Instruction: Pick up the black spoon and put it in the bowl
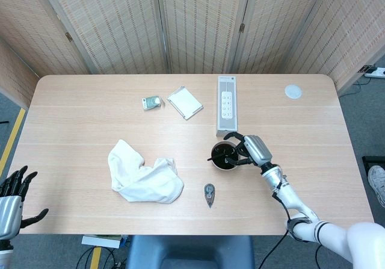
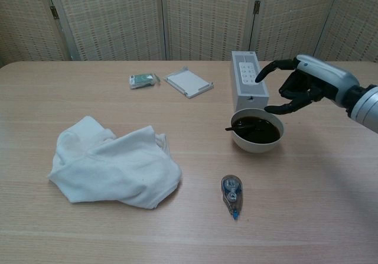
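Spoon [image 2: 235, 126] and bowl [image 2: 257, 141] sit together just right of the worktop's [image 1: 90, 106] middle: the black spoon lies inside the bowl, its handle leaning on the rim and poking out to the left in the chest view. The bowl is pale outside and dark within, and stands upright just in front of the near end of a long white box [image 2: 247, 80] printed with buttons, close to it; whether they touch I cannot tell.

The right hand [image 2: 300, 85] hangs in the air above and to the right of the bowl, released, its dark fingers [image 2: 277, 107] spread apart and holding nothing. It touches neither spoon nor bowl. From the head view the same hand [image 1: 248, 148] shows at the bowl's right edge, with the silver forearm running back toward the near right corner.

The left hand [image 1: 13, 194] is off the worktop at the near left, fingers apart and grasping nothing.

A crumpled white cloth [image 2: 115, 165] lies on the left half. A small correction-tape dispenser [image 2: 231, 195] lies near the front edge, in front of the bowl and apart from it. Farther back are a small green-and-white packet [image 2: 143, 80] and a white card [image 2: 188, 82] side by side, and a round white disc [image 2: 335, 74] sits near the far right corner.
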Tool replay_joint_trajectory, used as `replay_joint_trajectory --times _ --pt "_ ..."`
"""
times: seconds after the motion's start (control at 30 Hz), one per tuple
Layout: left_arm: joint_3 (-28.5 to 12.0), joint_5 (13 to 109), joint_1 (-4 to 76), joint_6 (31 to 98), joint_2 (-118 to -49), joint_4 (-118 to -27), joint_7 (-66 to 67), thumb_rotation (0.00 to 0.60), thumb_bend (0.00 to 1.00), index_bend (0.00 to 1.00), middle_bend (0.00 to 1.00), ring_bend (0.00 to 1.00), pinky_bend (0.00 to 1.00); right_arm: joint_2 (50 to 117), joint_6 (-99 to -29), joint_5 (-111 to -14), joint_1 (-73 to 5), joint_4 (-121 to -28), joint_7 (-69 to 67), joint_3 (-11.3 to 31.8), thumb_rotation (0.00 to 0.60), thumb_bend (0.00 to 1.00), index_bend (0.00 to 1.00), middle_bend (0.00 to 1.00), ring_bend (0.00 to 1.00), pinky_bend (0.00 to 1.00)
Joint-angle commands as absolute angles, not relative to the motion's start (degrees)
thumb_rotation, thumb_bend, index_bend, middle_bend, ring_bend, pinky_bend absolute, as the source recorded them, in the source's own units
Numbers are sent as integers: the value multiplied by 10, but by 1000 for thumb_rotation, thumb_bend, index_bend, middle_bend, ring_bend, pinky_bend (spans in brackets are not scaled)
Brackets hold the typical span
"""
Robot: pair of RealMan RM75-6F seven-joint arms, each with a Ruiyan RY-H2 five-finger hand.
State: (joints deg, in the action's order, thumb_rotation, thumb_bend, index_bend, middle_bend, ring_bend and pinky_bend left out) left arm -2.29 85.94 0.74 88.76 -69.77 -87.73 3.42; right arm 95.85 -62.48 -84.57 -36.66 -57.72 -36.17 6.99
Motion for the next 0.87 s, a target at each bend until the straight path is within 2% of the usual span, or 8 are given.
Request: replay_joint_trajectory --times 0.03,0.13,0.2,0.37,0.43,0.53,0.67,0.87 --pt "-24 860 10 886 -699 -878 36 600 153 157 55 68 140 893 -676 -863 -334 -627 -276 58 600 134 334 940 1000 1000" --pt "-27 862 16 883 -700 -882 41 600 153 157 55 68 140 840 -707 -869 -308 -674 -202 47 600 162 331 848 964 985" --pt "-29 866 20 883 -701 -885 44 600 153 157 55 68 140 801 -720 -867 -289 -711 -151 39 600 179 329 758 863 913" --pt "-31 876 33 874 -704 -894 54 600 153 156 55 68 140 728 -751 -865 -245 -779 -76 18 600 197 327 497 524 606" --pt "-31 878 35 874 -705 -897 57 600 152 157 55 68 140 715 -758 -865 -236 -792 -59 14 600 197 317 420 430 501" --pt "-31 884 43 868 -706 -906 68 600 153 157 55 68 140 684 -795 -864 -196 -818 -4 -2 600 197 265 250 235 283" --pt "-31 885 47 865 -705 -915 78 600 153 156 55 68 140 662 -828 -870 -158 -843 26 -19 600 189 184 84 50 97" --pt "-30 888 47 871 -709 -919 84 600 153 156 55 68 140 647 -880 -878 -104 -870 56 -35 600 180 116 35 0 33"
